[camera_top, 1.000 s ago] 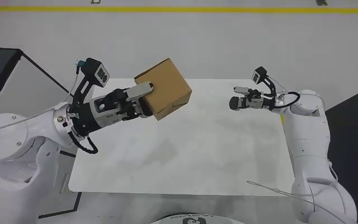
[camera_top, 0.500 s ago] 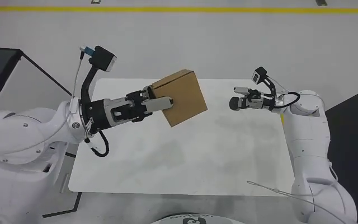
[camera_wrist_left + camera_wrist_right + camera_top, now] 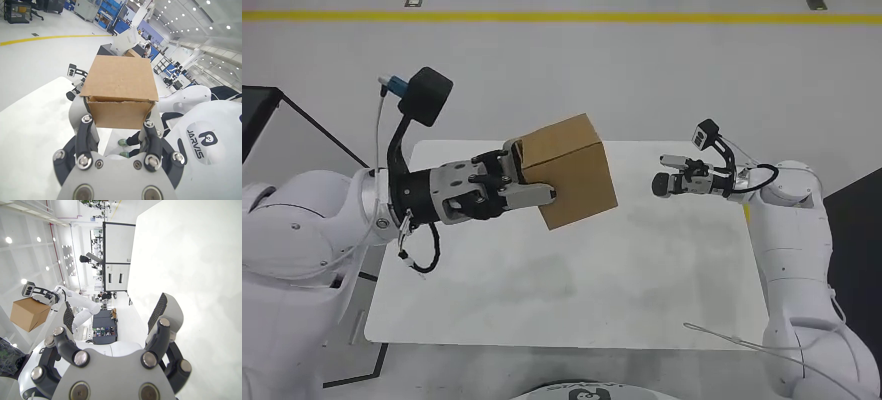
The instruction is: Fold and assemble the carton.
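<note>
One carton [image 3: 121,83] gripped in left end effector [image 3: 116,111], above table [image 3: 642,290].

The carton [image 3: 567,170] sits in the left gripper [image 3: 529,172], raised above the table's [image 3: 642,290] far middle part; the right gripper [image 3: 660,184] hangs over its far right part, well apart.

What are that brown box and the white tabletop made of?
Carton: looks like corrugated cardboard, matte brown; a raw, slightly ragged cut edge shows at its flap. Table: smooth white top with faint grey smudges, likely laminate or painted board; cannot tell which.
</note>
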You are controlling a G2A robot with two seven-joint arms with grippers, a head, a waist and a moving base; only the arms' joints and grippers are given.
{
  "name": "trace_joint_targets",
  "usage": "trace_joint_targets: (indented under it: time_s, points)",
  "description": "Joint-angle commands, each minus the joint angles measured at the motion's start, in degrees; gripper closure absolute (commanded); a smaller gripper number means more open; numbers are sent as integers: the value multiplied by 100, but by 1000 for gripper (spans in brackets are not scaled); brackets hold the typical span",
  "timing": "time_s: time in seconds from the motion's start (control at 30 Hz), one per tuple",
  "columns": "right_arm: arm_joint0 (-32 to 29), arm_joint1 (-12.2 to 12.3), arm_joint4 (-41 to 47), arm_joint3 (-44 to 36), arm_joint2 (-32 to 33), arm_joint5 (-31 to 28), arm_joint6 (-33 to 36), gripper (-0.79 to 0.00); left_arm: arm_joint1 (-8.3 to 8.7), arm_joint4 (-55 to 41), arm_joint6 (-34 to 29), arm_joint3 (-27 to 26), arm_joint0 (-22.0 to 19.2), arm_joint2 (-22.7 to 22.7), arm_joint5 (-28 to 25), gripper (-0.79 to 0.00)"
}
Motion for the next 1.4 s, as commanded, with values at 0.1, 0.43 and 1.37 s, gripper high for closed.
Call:
trace_joint_targets:
  time_s: [0.1,0.43,1.37]
  points:
    - [0,0,0,0,0,0,0,-785,7,246,22,-30,-16,-42,-102,0]
    - [0,0,0,0,0,0,0,-785,11,2470,1019,142,415,-305,-3002,0]
    - [0,0,0,0,0,0,0,-785,-197,8494,4923,-73,220,-211,-5263,0]
